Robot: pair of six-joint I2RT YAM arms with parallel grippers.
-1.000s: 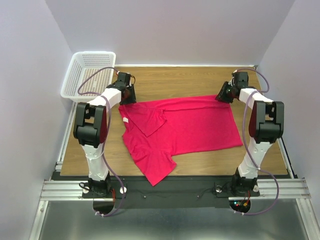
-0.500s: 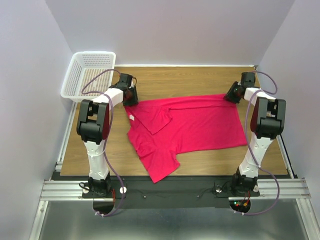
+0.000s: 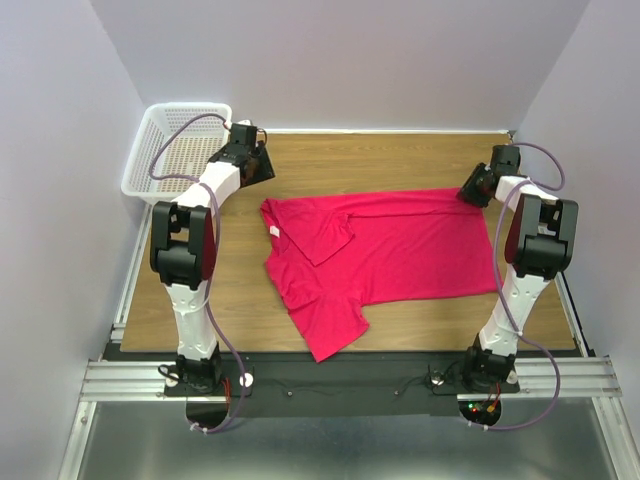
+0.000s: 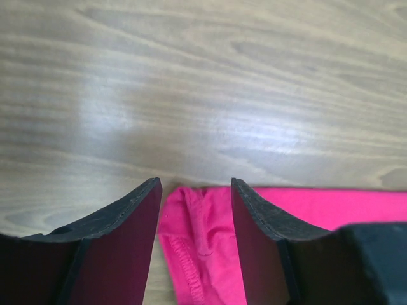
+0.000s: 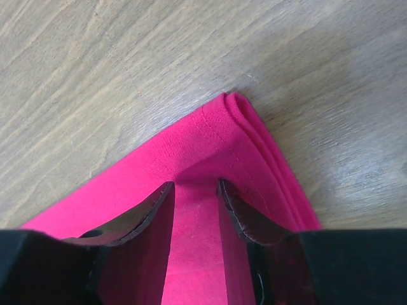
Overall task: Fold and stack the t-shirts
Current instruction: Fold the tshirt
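The crimson t-shirt (image 3: 375, 255) lies spread on the wooden counter (image 3: 380, 160), right of the white basket (image 3: 178, 147). The left gripper (image 4: 194, 190) — jaws wide — hovers above the shirt's far left corner. The right gripper (image 5: 196, 190) has narrow jaws straddling the far right corner, empty.

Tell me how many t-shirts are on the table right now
1. The crimson-pink t-shirt lies spread across the table's middle, between both arms. None appears hidden; the basket looks empty.
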